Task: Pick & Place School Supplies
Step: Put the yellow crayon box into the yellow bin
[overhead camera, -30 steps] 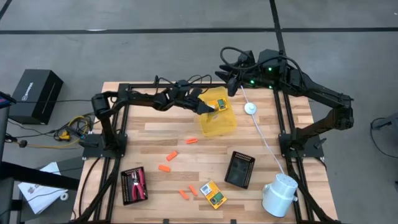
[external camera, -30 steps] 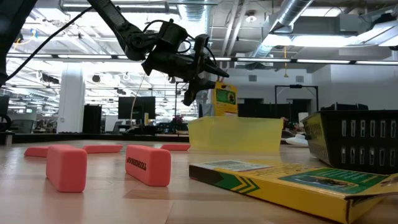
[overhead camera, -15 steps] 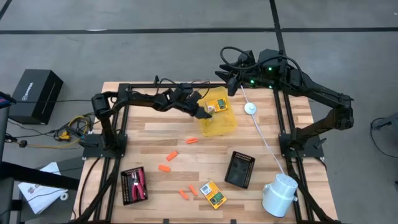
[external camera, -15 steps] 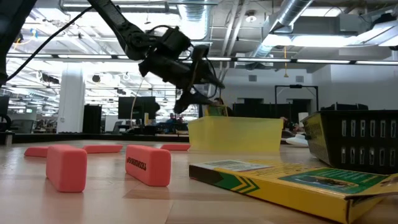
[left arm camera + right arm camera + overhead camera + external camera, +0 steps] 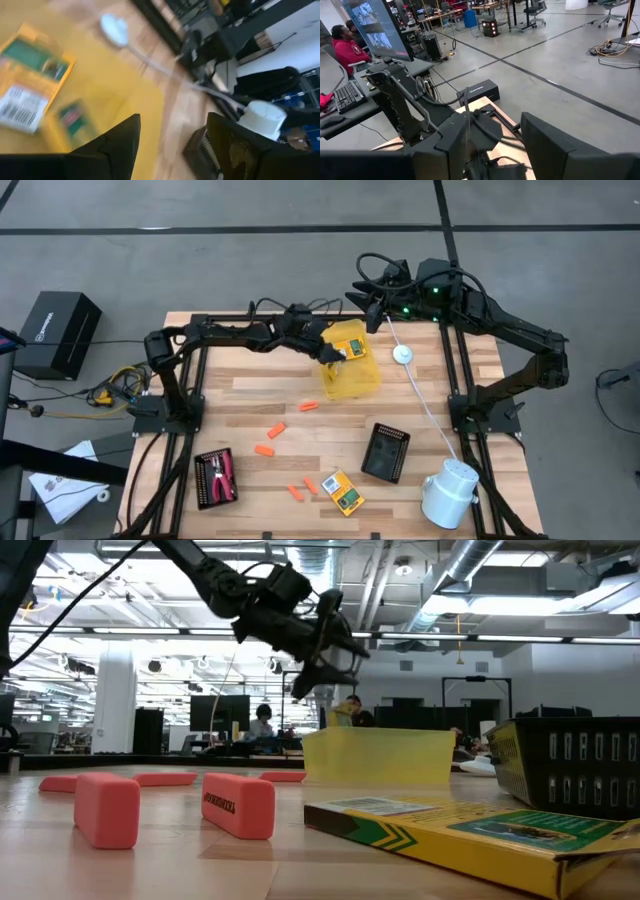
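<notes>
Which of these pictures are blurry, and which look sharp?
Left wrist view: smeared, the card boxes in the yellow tray streaked. Low view: near card box slightly soft, ceiling lights glaring. High view: sharp and evenly lit.

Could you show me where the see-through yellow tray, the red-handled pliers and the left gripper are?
Yellow tray (image 5: 366,383): high view, on its near right wall.
Pliers (image 5: 226,472): high view, on the red handles.
Left gripper (image 5: 338,356): high view, between its open fingertips.

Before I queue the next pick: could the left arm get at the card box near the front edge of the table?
Probably yes: the card box lies flat in the open, nothing on it, and the left gripper is open and empty above the yellow tray.
</notes>
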You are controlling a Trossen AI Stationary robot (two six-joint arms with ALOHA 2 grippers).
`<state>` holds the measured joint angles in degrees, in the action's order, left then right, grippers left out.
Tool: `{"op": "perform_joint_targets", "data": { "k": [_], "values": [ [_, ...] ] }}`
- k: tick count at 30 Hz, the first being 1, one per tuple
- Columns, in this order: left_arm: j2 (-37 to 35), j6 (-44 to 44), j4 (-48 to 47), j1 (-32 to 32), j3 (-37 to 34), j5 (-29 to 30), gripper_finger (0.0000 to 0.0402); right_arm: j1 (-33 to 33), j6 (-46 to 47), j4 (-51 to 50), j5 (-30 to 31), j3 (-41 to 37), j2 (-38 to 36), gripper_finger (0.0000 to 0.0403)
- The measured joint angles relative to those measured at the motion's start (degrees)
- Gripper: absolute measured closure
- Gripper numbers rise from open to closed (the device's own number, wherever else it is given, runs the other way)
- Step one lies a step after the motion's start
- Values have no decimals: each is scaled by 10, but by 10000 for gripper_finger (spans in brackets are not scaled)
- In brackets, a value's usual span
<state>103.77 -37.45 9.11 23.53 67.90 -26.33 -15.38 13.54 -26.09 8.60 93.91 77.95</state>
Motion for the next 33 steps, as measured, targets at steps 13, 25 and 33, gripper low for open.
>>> {"op": "perform_joint_targets", "data": {
  "k": [13,25,33],
  "values": [
    [0,5,-30,2,56,-11,180,1,0,13,0,0,0,237],
    [-11,55,-83,-7,56,-63,181,10,0,7,-10,-1,-4,238],
    [-125,194,-239,-37,56,-73,182,42,-19,-37,-12,-1,-15,235]
  ]
}}
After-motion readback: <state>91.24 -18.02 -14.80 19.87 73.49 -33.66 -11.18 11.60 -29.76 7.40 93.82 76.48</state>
